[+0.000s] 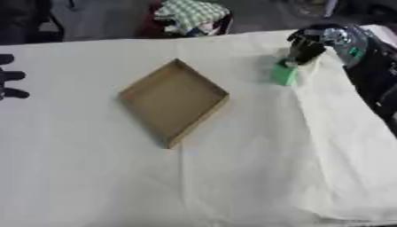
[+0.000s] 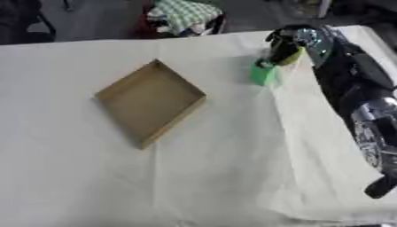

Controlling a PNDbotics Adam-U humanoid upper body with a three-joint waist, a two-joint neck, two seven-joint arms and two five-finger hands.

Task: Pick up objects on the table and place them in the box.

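Right hand (image 1: 305,48) curled over green object (image 1: 285,73), left hand (image 1: 11,76) fingers straight at table edge

- Table (image 1: 93,186), covered w/ pale cream cloth, wrinkled toward right edge.
- Shallow brown cardboard box (image 1: 173,101) near centre, open top, turned corner-on.
- Green block (image 1: 285,73) on cloth, right of box, well apart.

Open cloth (image 1: 256,168) lies all round the box (image 1: 173,101), nothing standing between it and the green block (image 1: 285,73) under the right hand (image 1: 305,48); left hand (image 1: 11,76) sits at the left edge.
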